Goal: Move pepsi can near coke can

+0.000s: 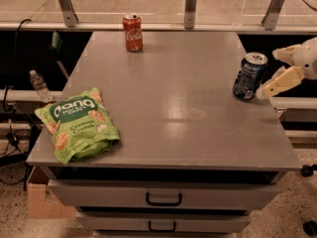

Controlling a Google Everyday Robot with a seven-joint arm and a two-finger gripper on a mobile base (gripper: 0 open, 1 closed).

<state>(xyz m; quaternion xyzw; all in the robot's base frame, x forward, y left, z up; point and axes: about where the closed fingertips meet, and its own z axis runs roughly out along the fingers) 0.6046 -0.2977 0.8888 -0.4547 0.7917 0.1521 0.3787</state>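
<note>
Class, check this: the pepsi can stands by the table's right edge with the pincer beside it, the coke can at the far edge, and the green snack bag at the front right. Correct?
No: the camera view shows the green snack bag at the front left. The pepsi can, pincer beside it and coke can are as stated.

The green bag (pixel 79 125) read "dang" and "Coconut Crunch". The coke can (pixel 132 32) bore white Coca-Cola script. The pepsi can (pixel 249 77) markings were unreadable. The gripper (pixel 277 68) sat just right of it, fingers apart.
</note>
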